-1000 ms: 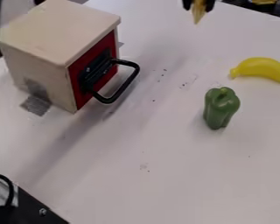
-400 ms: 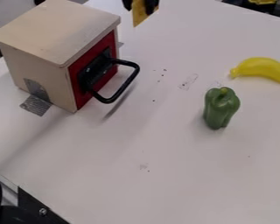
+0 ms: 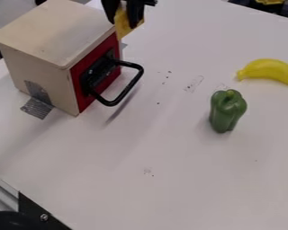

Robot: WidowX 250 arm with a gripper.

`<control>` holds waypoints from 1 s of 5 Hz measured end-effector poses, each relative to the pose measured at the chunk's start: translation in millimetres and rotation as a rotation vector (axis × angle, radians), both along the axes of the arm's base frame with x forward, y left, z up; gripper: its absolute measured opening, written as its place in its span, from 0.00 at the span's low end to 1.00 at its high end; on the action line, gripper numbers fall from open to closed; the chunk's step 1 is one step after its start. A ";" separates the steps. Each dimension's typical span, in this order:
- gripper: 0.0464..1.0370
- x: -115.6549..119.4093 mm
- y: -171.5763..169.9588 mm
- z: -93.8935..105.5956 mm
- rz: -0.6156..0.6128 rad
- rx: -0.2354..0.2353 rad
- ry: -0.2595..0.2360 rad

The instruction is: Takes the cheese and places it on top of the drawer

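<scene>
At the top edge, just right of the drawer box's upper right corner, hangs the gripper (image 3: 126,20), shut on the yellow cheese (image 3: 124,30). The cheese points downward and overlaps the box's right edge in the view; whether it touches the box I cannot tell. The drawer (image 3: 59,33) is a wooden box at the upper left with a pale flat top, a red front and a black handle (image 3: 119,92) facing right.
A green pepper (image 3: 226,111) stands upright right of centre, and a yellow banana (image 3: 268,71) lies near the right edge. Black metal parts (image 3: 35,213) are at the lower left corner.
The gripper has moved left with the cheese, from the top right of centre to beside the drawer box. The box, pepper and banana have stayed put.
</scene>
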State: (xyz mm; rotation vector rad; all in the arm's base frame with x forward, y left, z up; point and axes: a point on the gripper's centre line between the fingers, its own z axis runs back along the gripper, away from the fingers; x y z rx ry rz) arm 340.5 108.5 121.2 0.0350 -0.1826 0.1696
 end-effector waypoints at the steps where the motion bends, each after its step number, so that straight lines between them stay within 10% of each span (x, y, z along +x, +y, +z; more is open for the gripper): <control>1: 0.44 -9.0 12.1 14.0 0.003 -0.013 -0.032; 3: 0.44 -24.3 23.6 24.5 -0.001 -0.022 -0.047; 5: 0.44 -34.3 33.0 8.5 -0.012 0.013 0.041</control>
